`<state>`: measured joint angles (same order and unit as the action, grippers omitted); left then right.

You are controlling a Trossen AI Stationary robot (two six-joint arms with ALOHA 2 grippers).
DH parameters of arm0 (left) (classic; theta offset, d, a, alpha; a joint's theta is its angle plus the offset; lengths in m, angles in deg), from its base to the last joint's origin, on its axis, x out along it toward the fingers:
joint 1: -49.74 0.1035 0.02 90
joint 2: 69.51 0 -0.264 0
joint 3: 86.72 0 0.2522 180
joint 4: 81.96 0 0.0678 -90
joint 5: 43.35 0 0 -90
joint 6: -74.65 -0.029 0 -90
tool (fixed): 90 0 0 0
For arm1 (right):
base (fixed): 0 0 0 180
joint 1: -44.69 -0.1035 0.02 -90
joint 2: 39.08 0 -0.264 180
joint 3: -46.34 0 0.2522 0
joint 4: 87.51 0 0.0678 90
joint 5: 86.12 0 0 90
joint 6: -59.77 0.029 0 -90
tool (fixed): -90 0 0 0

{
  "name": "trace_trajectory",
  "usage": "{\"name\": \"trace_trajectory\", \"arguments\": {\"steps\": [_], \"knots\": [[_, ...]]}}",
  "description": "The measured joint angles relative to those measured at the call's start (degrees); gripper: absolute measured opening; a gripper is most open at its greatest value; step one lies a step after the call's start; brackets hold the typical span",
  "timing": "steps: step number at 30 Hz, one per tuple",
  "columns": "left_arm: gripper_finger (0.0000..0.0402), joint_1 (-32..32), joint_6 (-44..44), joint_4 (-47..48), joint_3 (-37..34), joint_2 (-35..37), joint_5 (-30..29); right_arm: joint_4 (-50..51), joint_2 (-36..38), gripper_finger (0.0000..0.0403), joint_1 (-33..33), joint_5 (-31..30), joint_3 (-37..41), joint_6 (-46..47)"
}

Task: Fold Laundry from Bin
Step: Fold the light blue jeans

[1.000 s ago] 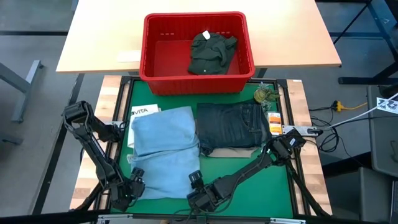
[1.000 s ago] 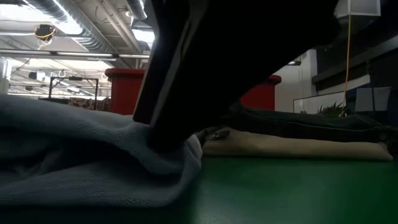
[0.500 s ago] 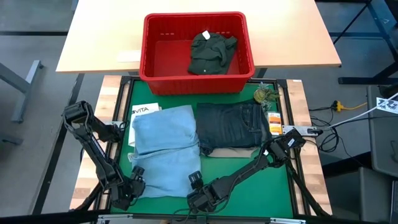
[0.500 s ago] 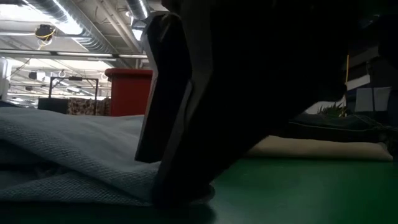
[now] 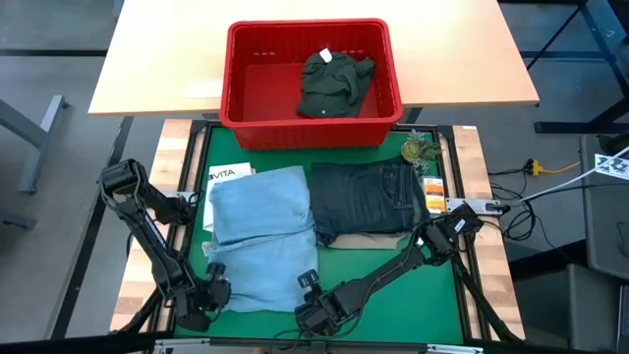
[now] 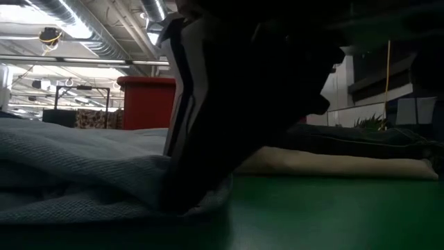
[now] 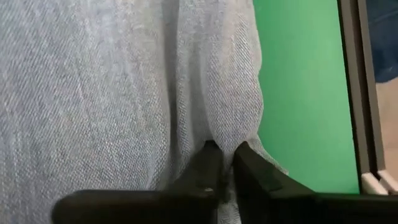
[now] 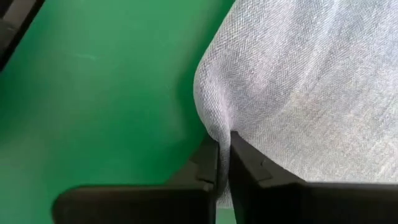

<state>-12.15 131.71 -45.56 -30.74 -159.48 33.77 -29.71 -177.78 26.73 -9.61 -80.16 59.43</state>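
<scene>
Now both tools pinch light blue jeans

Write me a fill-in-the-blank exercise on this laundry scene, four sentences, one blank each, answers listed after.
1. Both grippers are pinching the near edge of the light blue ____.
2. The left gripper and the right gripper are both ____ on the fabric.
3. The dark olive-green piece lies inside the ____ bin.
4. The dark navy jeans rest on top of the folded ____ trousers.

Missing words: jeans; shut; red; beige
</scene>
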Motion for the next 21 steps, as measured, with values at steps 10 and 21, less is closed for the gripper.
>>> {"name": "trace_trajectory", "arguments": {"steps": [10, 21], "knots": [[0.0008, 0.0, 4.0, 4.4, 5.1, -0.4, 3.6, 6.7, -0.6, 0.0012, -0.1, 2.7, -8.2, 0.0], [0.0007, -0.2, 3.9, 21.1, 18.7, -0.2, 4.0, 15.2, -0.4, 0.0005, -0.1, 5.9, -19.3, 0.1]]}}
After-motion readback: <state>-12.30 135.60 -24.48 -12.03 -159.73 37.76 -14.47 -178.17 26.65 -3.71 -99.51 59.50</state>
